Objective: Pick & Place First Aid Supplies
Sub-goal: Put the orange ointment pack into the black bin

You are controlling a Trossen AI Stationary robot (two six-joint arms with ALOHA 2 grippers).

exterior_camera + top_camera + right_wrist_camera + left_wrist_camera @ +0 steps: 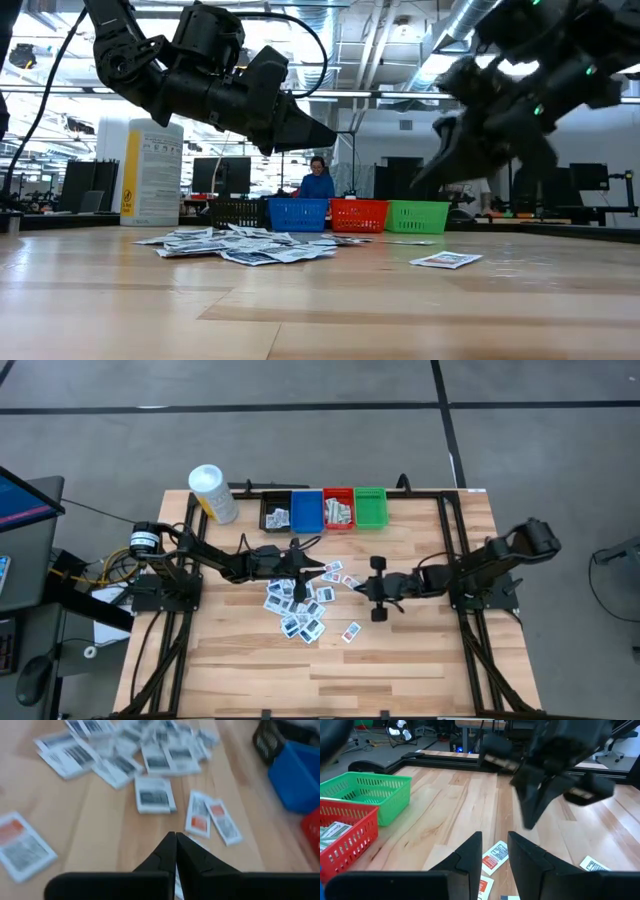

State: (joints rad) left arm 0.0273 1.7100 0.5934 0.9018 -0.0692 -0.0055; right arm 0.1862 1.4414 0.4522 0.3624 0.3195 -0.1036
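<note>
Lift right gripper [378,590], clenched at 3 o'clock of the packets [298,605], slowly, confirming a catch, unclear now, while left gripper [305,572] hovers parted and empty above them.

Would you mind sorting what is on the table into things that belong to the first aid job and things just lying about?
Belongs to the job:
- first aid packets heaped mid-table
- lone packet apart from the heap
- right hand, shut
- left hand
- black bin, blue bin, red bin, green bin

Just lying about:
- yellow container
</note>
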